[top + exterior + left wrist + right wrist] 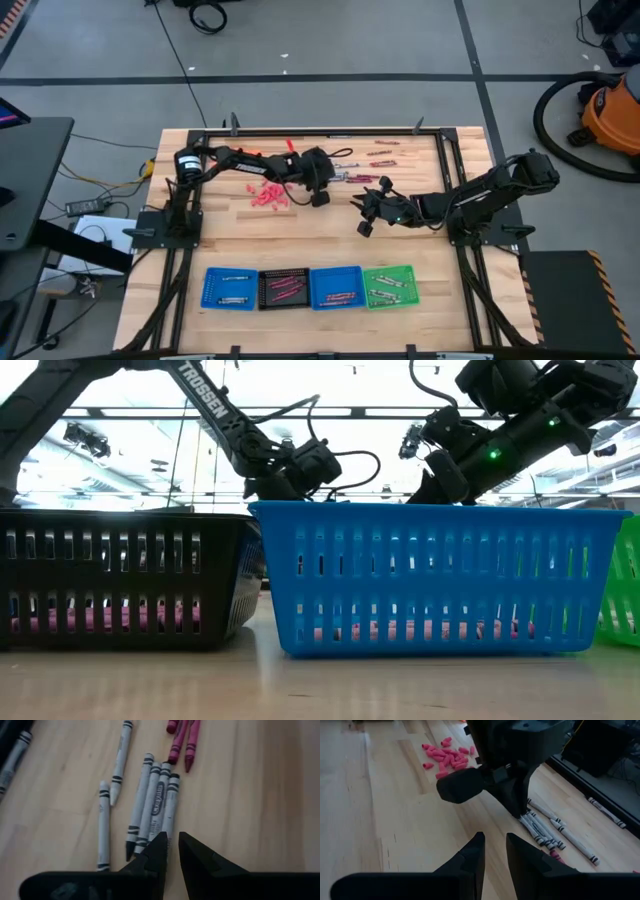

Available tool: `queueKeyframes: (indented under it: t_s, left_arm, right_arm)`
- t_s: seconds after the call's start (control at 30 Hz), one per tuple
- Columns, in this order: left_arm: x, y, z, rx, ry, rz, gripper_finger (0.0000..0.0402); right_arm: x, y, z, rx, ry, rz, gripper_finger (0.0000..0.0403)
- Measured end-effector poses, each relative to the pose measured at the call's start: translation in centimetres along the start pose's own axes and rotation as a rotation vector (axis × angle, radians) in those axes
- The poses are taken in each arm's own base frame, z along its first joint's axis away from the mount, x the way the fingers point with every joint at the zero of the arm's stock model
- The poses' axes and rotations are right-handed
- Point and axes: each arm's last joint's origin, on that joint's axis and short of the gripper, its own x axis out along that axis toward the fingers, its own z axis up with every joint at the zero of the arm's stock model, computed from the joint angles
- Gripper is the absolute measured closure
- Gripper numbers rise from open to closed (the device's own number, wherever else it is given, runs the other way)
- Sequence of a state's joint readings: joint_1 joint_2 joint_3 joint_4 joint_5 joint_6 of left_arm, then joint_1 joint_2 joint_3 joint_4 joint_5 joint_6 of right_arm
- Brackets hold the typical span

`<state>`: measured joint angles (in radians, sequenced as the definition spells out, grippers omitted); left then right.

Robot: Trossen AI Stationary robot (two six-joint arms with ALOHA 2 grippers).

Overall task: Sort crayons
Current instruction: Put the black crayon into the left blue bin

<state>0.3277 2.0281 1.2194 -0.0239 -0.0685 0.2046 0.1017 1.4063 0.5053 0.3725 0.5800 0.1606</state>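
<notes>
On the pale wooden table (330, 240), with its visible plank seams, the left gripper (318, 190) reaches down toward the far middle, its dark wedge-shaped fingers (155, 855) nearly together with only a narrow slit between them and nothing caught there, the tips poised just over a cluster of grey crayons (154, 805). These are thin paper-wrapped sticks with black bands: four lie side by side, touching, and two more lie singly just beside them. Next to that group are three maroon crayons (181, 742), slim and pointed, packed close together. A heap of small pink stubby pieces (270, 196) lies near the left arm on the bare wood; their number cannot be told. Further right, the right gripper (366, 214) hovers above the table, just apart from the left one, its two dark fingers (470, 857) likewise close together with a slim gap, gripping nothing. Along the near edge stand four square slotted plastic trays in a row, touching: a blue tray (229, 290), a black tray (283, 289), a second blue tray (335, 287) and a green tray (389, 286), each holding a few crayons.
</notes>
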Motion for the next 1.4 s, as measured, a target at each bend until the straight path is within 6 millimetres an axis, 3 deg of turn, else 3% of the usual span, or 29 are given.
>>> queueKeyframes:
  t_s: [0.73, 1.1, 1.4]
  left_arm:
    - [1.2, -0.5, -0.9, 0.029, 0.045, -0.016, 0.03]
    - [1.1, -0.8, -1.6, -0.002, 0.096, -0.145, 0.0335]
    - [1.2, -0.6, -1.7, -0.007, 0.098, -0.156, 0.0389]
  right_arm:
    - [0.0, 0.1, 0.3, 0.011, -0.03, 0.019, 0.0317]
    - [0.0, 0.2, 0.5, 0.015, -0.044, 0.036, 0.0317]
    - [0.0, 0.2, 0.5, 0.01, -0.046, 0.04, 0.0317]
